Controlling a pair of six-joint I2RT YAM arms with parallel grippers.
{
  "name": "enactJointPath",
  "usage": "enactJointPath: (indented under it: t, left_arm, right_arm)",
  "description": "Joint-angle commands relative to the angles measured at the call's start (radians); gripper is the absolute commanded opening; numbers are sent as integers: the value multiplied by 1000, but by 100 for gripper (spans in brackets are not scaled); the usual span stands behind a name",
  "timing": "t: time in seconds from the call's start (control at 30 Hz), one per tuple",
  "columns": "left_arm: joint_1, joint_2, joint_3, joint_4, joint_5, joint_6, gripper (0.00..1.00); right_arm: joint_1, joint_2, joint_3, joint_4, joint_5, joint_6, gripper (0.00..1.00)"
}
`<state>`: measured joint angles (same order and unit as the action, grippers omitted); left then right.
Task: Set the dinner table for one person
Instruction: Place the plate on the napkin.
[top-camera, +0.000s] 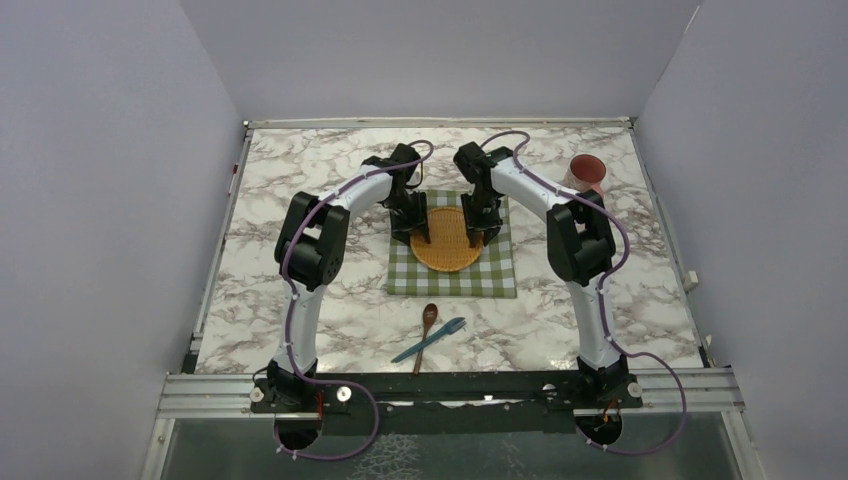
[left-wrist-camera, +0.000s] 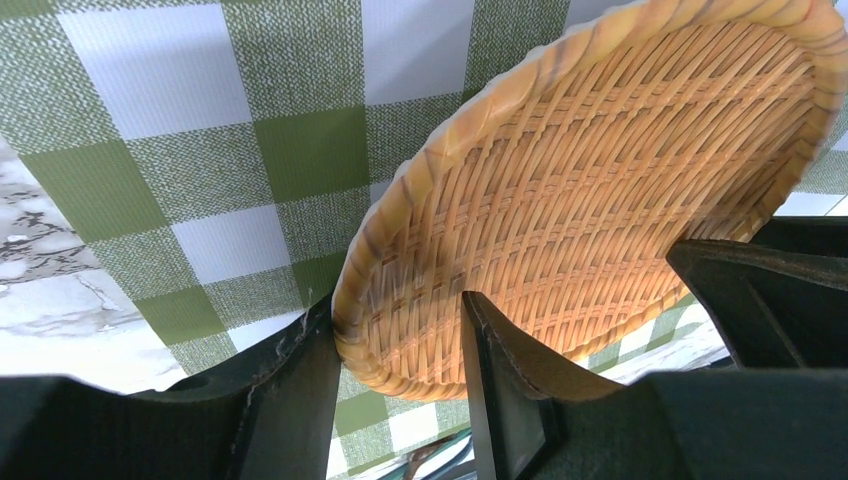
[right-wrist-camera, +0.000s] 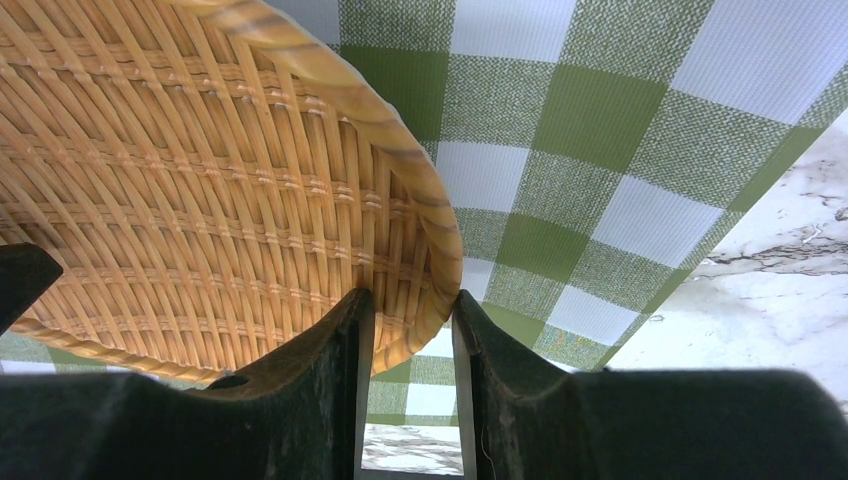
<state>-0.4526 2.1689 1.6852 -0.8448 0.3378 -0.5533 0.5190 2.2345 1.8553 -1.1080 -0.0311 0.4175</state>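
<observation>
A round woven plate sits over the green-and-white checked cloth in the middle of the marble dinner table. My left gripper straddles its left rim. The outer finger touches the rim and the inner finger stands a little inside it, so the jaws look open. My right gripper is shut on the right rim, which fills the gap between its fingers. In both wrist views the gripped edge looks slightly above the cloth.
A wooden spoon and a blue fork lie crossed on the marble in front of the cloth. A reddish cup stands at the back right. Grey walls and a metal frame edge the table.
</observation>
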Motion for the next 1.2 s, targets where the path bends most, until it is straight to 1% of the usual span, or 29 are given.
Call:
enactJointPath:
  t: [0.0,0.17,0.4,0.57,0.67,0.8,0.87,0.93,0.97,1.0,1.17]
  left_arm:
    - [-38,-21,51,69,40,7,48]
    - [-37,-29,65,49,23,21,49]
    - [-36,-15,68,27,66,43,54]
    - [-37,-3,63,27,82,30,54]
    - [-37,2,51,26,91,25,54]
    - [-37,-4,26,26,87,30,53]
    - [-36,-8,18,23,85,35,53]
    - [-37,-8,16,19,83,41,53]
    - [-37,-6,16,17,86,45,53]
    - [-37,-2,18,14,91,51,53]
    - [-37,9,41,-18,57,69,55]
  right_arm:
    - [55,-41,-2,118,-123,34,37]
    - [55,-42,31,90,-74,31,39]
    - [55,-59,37,81,-39,43,40]
    - [55,-66,37,83,-18,61,40]
    - [55,-63,52,66,22,73,40]
    - [55,-67,67,38,114,90,40]
    - [55,-71,65,30,142,93,51]
    - [56,-73,61,27,149,92,55]
    - [55,-73,57,28,145,90,62]
    - [55,-71,56,28,141,90,66]
    - [55,-66,50,28,128,101,67]
